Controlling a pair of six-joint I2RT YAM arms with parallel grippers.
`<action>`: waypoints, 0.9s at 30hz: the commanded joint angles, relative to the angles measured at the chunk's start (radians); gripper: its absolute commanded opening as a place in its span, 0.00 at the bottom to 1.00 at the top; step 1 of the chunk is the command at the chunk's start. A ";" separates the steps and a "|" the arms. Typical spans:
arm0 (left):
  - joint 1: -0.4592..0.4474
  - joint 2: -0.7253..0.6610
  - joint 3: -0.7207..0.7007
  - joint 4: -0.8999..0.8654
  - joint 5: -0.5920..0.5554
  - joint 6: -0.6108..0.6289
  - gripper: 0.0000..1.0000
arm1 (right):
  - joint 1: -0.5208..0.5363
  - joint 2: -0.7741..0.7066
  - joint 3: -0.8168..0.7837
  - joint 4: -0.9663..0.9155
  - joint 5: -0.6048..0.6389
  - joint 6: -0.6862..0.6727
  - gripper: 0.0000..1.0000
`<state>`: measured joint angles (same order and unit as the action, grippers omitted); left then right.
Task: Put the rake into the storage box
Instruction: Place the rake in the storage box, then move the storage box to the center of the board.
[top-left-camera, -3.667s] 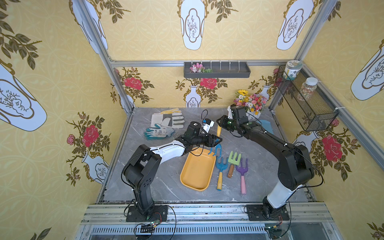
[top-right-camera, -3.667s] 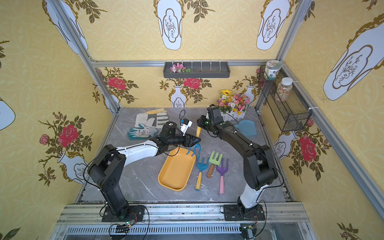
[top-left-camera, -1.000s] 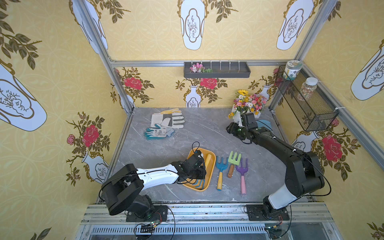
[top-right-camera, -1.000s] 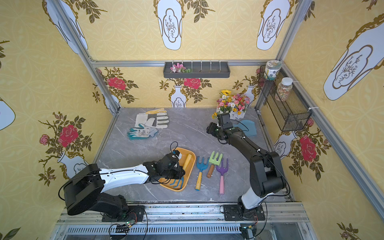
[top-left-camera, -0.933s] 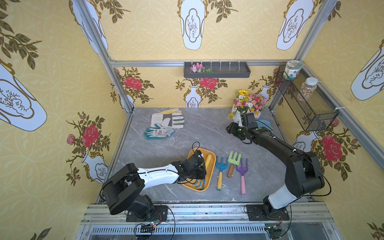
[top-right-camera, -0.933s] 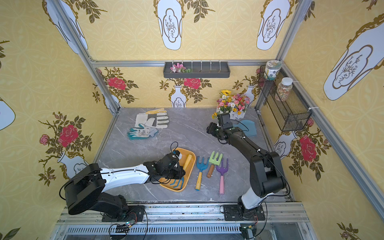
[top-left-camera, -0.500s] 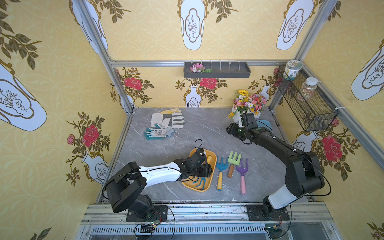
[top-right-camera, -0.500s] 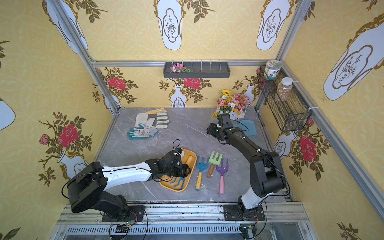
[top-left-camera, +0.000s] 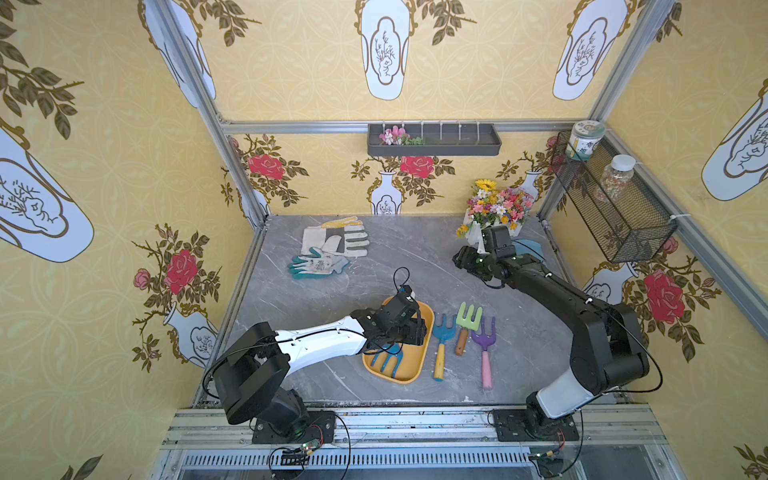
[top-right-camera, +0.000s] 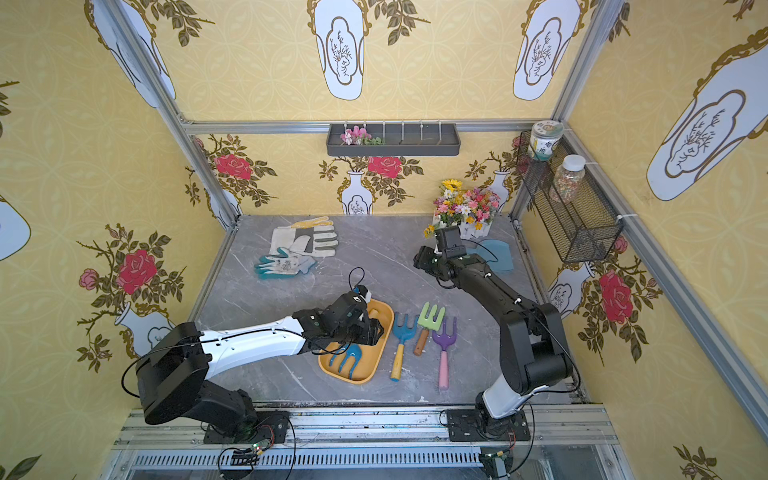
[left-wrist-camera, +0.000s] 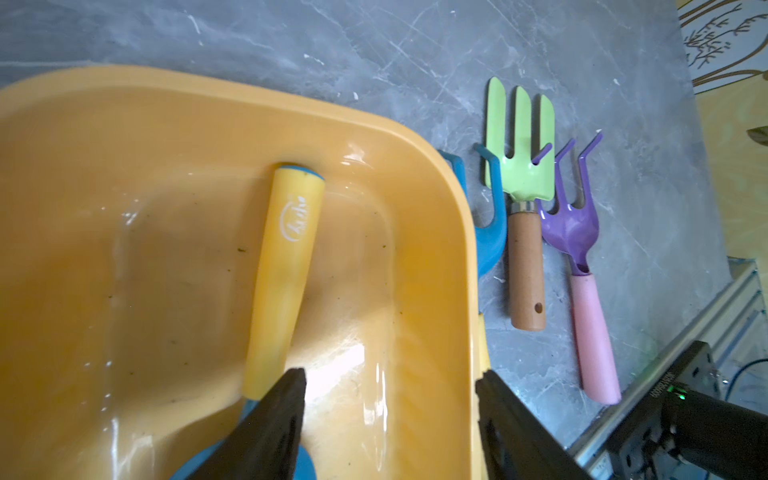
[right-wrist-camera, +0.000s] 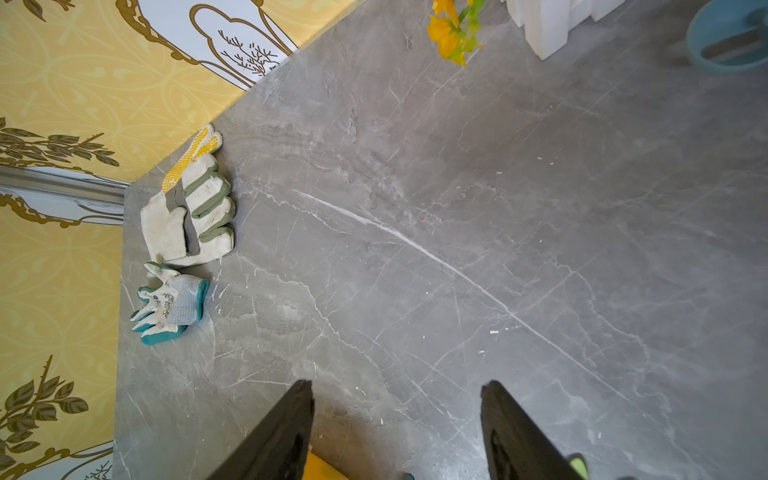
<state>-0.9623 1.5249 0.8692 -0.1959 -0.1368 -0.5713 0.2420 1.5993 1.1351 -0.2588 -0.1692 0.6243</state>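
The rake (top-left-camera: 386, 361) has a blue head and a yellow handle (left-wrist-camera: 286, 266). It lies inside the yellow-orange storage box (top-left-camera: 417, 358), lengthwise, with its tines toward the table's front; both top views show them (top-right-camera: 349, 359). My left gripper (top-left-camera: 415, 332) hovers low over the middle of the box (top-right-camera: 371, 362). Its jaws stand open with nothing between them (left-wrist-camera: 390, 378), one finger beside the handle and one above the box rim (left-wrist-camera: 465, 232). My right gripper (top-left-camera: 459, 259) is open and empty (right-wrist-camera: 397, 388) over bare table at the back right.
Right of the box lie a blue hand rake (top-left-camera: 440, 345), a green fork (top-left-camera: 467, 322) and a purple fork (top-left-camera: 484, 345). Two pairs of gloves (top-left-camera: 332, 245) lie at the back left. Flowers (top-left-camera: 494, 205) and a blue dish (top-left-camera: 528, 247) stand behind the right gripper.
My left gripper has opened and let go of the rake, which now lies in the box, and has moved lower and toward the front. The right arm has hardly moved.
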 joint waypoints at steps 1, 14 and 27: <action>0.002 0.020 -0.001 -0.027 -0.055 0.018 0.65 | 0.000 -0.007 -0.003 0.021 -0.007 -0.005 0.65; 0.089 0.182 0.099 0.030 -0.168 0.016 0.62 | -0.008 -0.019 -0.005 0.019 -0.015 -0.015 0.63; 0.204 0.280 0.171 0.068 -0.162 0.050 0.60 | -0.026 -0.050 -0.012 -0.010 -0.093 -0.065 0.63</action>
<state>-0.7780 1.7927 1.0325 -0.1558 -0.2924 -0.5312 0.2142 1.5471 1.1191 -0.2604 -0.2077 0.5888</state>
